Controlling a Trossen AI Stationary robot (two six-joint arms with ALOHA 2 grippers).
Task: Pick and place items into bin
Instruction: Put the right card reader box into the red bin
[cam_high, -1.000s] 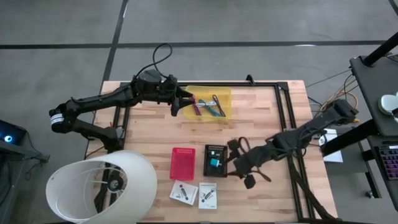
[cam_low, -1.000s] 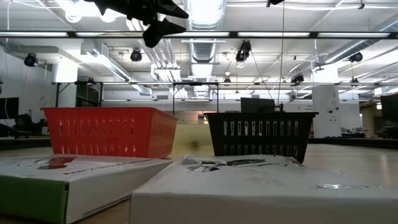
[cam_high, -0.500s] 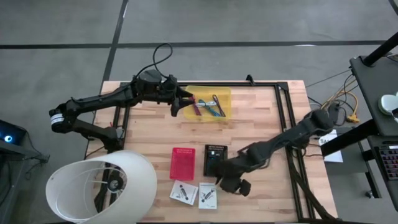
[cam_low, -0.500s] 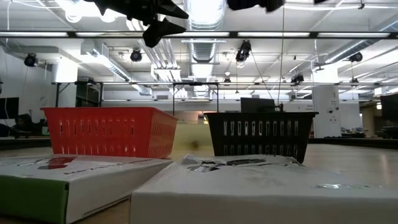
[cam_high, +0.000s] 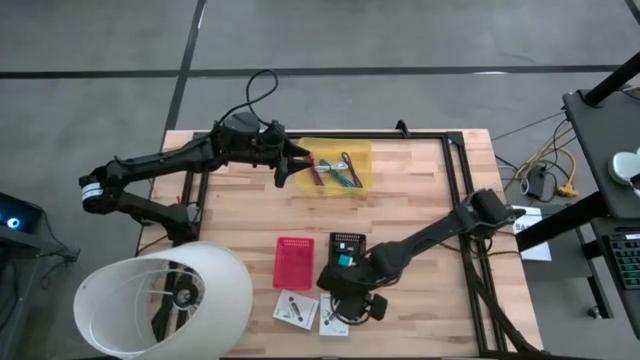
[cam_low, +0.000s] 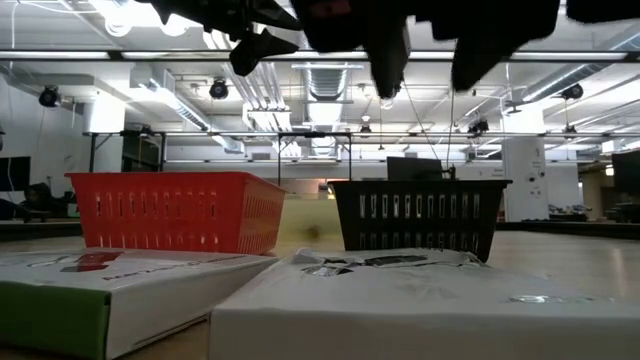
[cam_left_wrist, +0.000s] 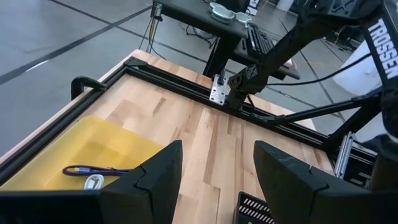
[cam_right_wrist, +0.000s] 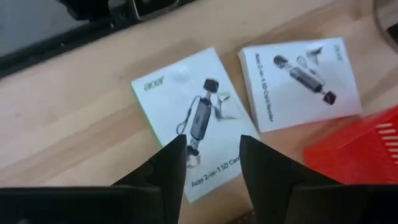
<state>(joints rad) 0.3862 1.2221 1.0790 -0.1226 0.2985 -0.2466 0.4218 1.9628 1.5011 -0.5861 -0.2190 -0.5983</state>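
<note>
Low in the frame's middle, the right tool (cam_high: 352, 303) hovers, fingers spread, over a flat white card box (cam_right_wrist: 194, 119) on the desk (cam_high: 420, 190), likely light, stiff, slick, best pinched across its edges.

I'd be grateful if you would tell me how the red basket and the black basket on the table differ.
The red basket looks empty from above, while the black basket holds a small teal item. The two baskets are about the same size and shape. The right tool hovers just beside the black basket, over a white box, farther from the red one. Both are slotted plastic baskets standing upright side by side.
</note>
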